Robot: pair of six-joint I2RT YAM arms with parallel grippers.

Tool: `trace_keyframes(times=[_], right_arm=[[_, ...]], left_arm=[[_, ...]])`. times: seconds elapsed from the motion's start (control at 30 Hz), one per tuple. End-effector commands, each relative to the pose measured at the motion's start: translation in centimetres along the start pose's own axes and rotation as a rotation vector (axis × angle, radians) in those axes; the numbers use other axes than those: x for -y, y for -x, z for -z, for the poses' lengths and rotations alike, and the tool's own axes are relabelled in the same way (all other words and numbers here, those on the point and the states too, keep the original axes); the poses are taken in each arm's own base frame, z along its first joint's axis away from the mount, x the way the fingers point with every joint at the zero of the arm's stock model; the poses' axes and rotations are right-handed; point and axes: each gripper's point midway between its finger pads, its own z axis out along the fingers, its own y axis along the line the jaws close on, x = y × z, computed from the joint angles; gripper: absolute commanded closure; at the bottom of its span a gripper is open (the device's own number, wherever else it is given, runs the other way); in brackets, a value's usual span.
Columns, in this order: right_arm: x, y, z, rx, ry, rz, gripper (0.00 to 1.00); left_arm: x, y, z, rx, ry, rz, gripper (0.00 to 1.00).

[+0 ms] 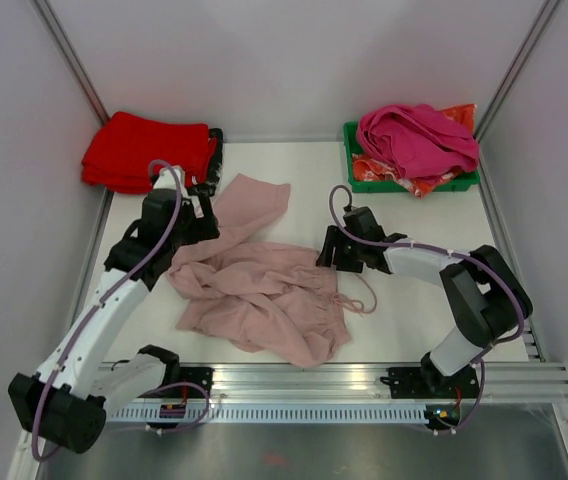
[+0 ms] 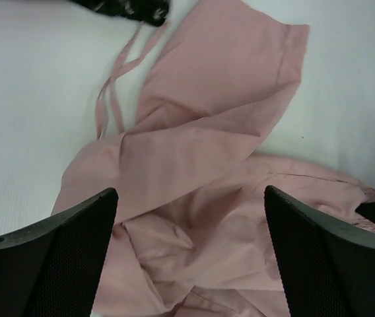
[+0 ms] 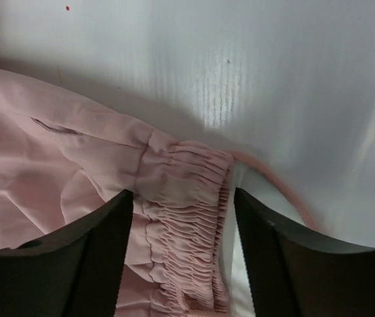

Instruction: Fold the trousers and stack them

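Pale pink trousers [image 1: 259,290] crumpled mid-table [image 1: 404,322], one leg reaching back-left. Bare white surface right and behind; grey walls [image 1: 294,60] close around. Left gripper [image 1: 207,222] over that leg, jaws wide, empty. Right gripper [image 1: 325,254] parted astride the elastic waistband [image 3: 181,191], clear only from the wrist. Red stack [image 1: 144,150] back-left, green bin [image 1: 364,184] back-right.

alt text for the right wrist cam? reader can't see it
The right gripper is open, its two dark fingers either side of the gathered elastic waistband of the pale pink trousers. A thin pink drawstring trails right from the waistband across the white table.
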Motion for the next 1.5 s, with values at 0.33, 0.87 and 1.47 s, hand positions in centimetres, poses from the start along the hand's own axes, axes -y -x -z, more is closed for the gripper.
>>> trace_keyframes(times=[0.33, 0.87, 1.47], right_arm=[[2.0, 2.0, 0.0, 0.118, -0.131, -0.052, 1.0], [5.5, 2.7, 3.5, 0.165, -0.19, -0.137, 1.0], [9.3, 8.6, 7.3, 0.284, -0.215, -0.214, 1.0]], left_arm=[[13.5, 0.6, -11.6, -0.056, -0.398, -0.569, 0.04], [16.0, -10.0, -24.2, -0.348, -0.281, -0.656, 0.3], [4.6, 9.3, -3.9, 0.324, -0.076, 0.061, 0.98]])
